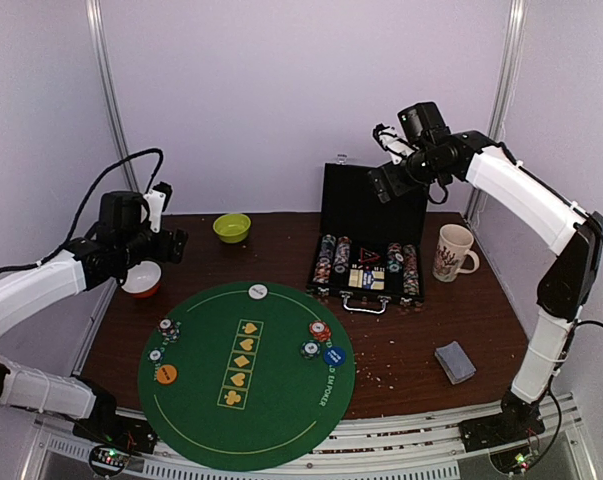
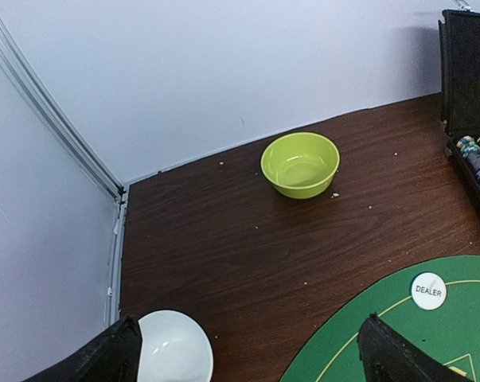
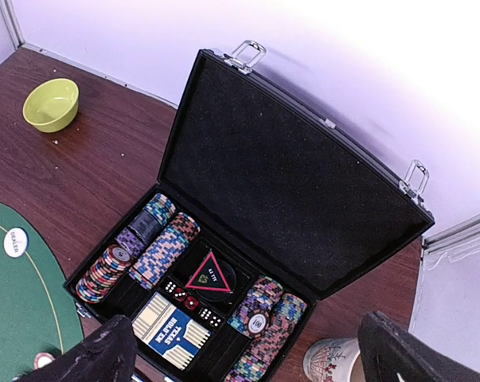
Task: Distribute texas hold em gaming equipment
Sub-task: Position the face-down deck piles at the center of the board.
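Most of the poker chips (image 3: 164,247) sat in rows inside the open black case (image 3: 303,159) at the back of the worktop (image 1: 421,330), with a few small stacks (image 1: 319,330) out on the green mat (image 1: 246,440). By their look the chips were stiff, light and smooth-edged. A row would likely shear or spill if squeezed near its top, so a pinch across the rims, low on a short stack, seemed the safest hold. The white dealer disc (image 2: 428,290), orange disc (image 1: 165,374) and blue disc (image 1: 332,355) lay flat on the mat, so thin that only their rims offered purchase. The deck of cards (image 1: 454,362) rested on bare wood to the right of the mat, well apart from the case. It would probably be slippery and apt to fan, and was best taken across its long edges. The left end effector (image 2: 251,358) hung above the worktop between a white bowl (image 2: 172,350) and the mat's edge, jaws spread wide, holding and touching nothing. The right end effector (image 3: 247,354) hovered over the case, equally wide open and empty
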